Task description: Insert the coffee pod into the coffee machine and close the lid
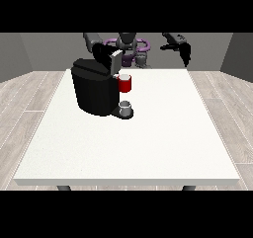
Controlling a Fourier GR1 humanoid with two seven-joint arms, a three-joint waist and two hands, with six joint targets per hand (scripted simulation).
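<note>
Coffee machine point(95, 89) sits upper left of centre on the white counter point(148, 143), black body, lid point(116, 60) tilted up and open at its top right. The red holder point(125, 84) sticks out at the machine's right side, just under the lid; a pale spot on its top may be the coffee pod, too small to be sure. A small grey cup point(125, 107) stands on the machine's base plate directly below the red part.

The robot hand at the view's left point(105, 50) is right at the raised lid, above and behind the machine, touching or nearly so; can't tell how its fingers lie or whether they hold anything. The robot hand at the view's right point(185, 52) hangs at upper right of the frame, well apart from the machine, fingers pointing down, holding nothing visible.

Judged: the left-of-view hand is far nearer; the lid needs pushing down toward the picture's right onto the holder. Nothing stands between hand and lid; only the cup below sits close.
</note>
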